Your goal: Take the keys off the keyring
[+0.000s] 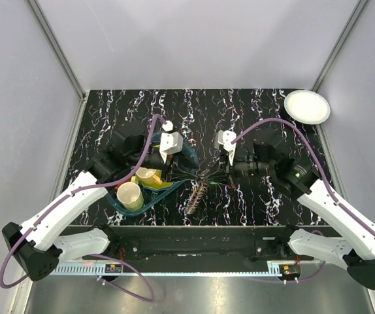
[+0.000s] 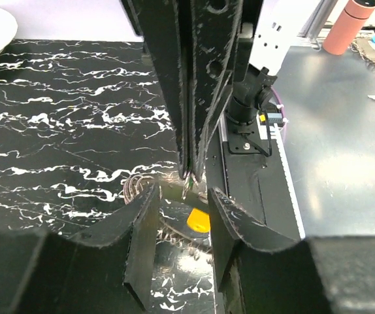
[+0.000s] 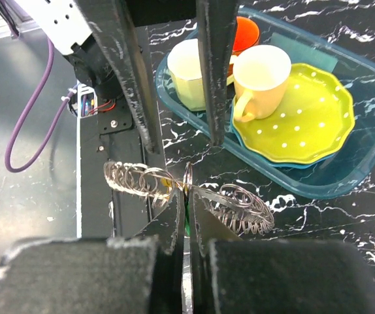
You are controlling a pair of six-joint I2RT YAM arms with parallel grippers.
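The keyring (image 1: 196, 195) hangs as a floppy, mottled coil loop well above the black marbled table, between the two grippers. In the right wrist view my right gripper (image 3: 187, 193) is shut on an upright ring of the keyring (image 3: 240, 206), and a green sliver shows between its fingers. My left gripper (image 2: 183, 193) stands open well above the table. A yellow key head (image 2: 199, 221) and some of the coil (image 2: 135, 186) lie between its fingers, touching neither. The two grippers' tips nearly meet over the loop.
Left of the keyring a teal tray (image 1: 149, 204) holds two pale yellow cups (image 1: 130, 195), a dotted yellow-green plate (image 3: 318, 124) and an orange dish (image 3: 246, 33). A white plate (image 1: 307, 106) sits at the far right corner. The table's near edge and the mounting rail (image 2: 253, 163) are in front of the keyring.
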